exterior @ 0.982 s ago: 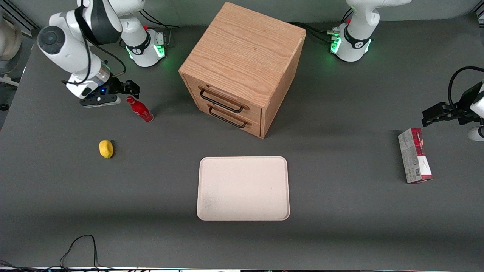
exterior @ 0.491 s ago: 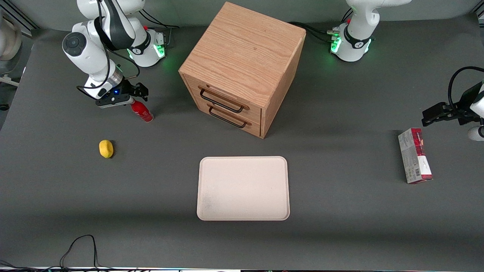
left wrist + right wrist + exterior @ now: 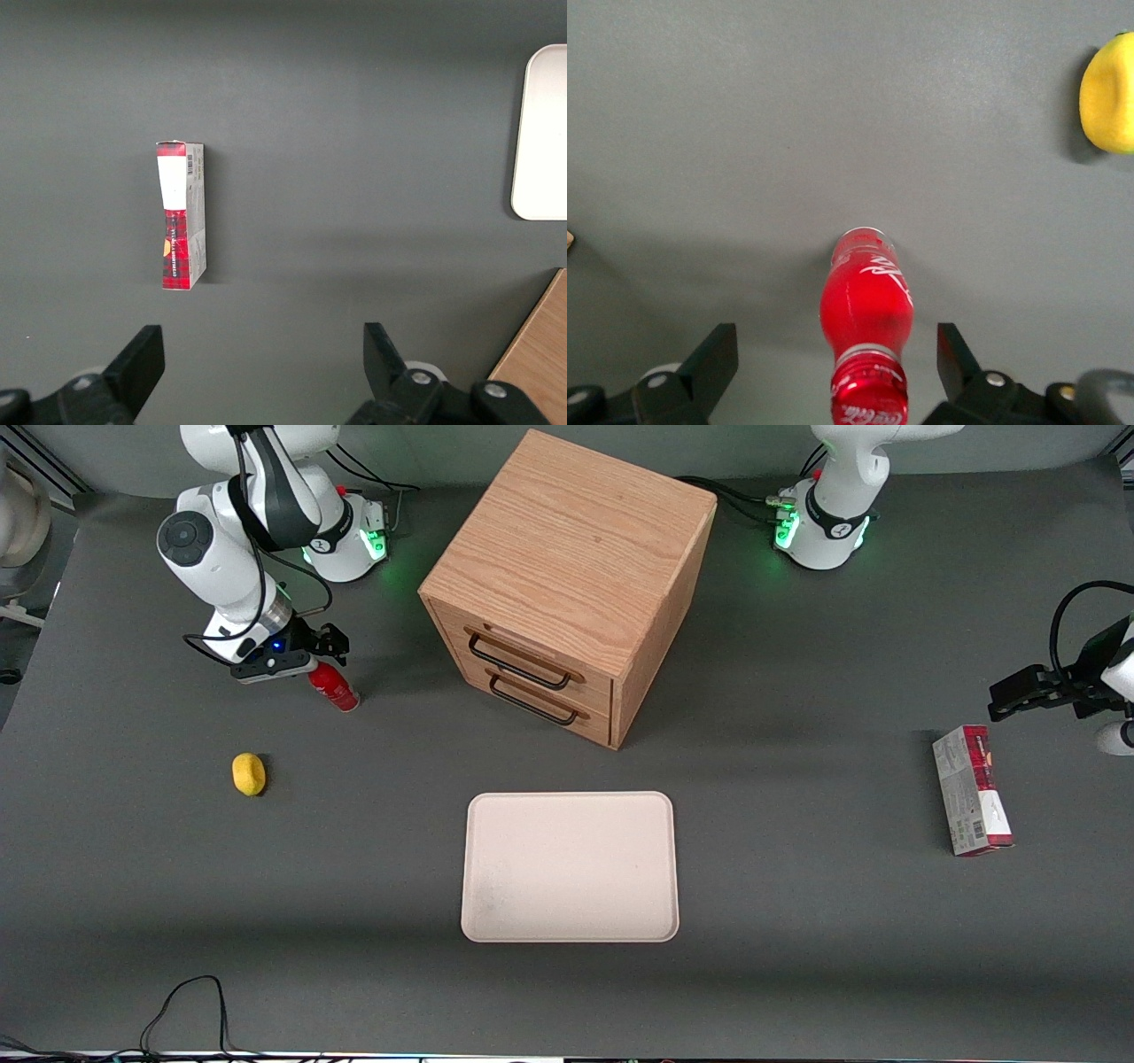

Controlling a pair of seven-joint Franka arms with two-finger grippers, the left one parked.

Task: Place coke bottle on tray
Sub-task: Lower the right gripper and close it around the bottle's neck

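Note:
The red coke bottle [image 3: 334,687] stands upright on the dark table near the working arm's base. My right gripper [image 3: 306,662] hovers directly above its cap. In the right wrist view the bottle [image 3: 867,310] stands between the two open fingers [image 3: 713,363], with clear gaps on both sides and nothing held. The cream-pink tray [image 3: 570,866] lies flat near the table's middle, nearer the front camera than the wooden cabinet, and holds nothing. An edge of the tray [image 3: 542,133] also shows in the left wrist view.
A wooden two-drawer cabinet [image 3: 567,576] stands behind the tray in the front view. A yellow lump [image 3: 249,774] lies nearer the front camera than the bottle; it also shows in the right wrist view [image 3: 1109,93]. A red-and-white carton [image 3: 971,788] lies toward the parked arm's end.
My right gripper has moved from beside the bottle to above its cap, so the cap is now covered in the front view. The bottle has not moved.

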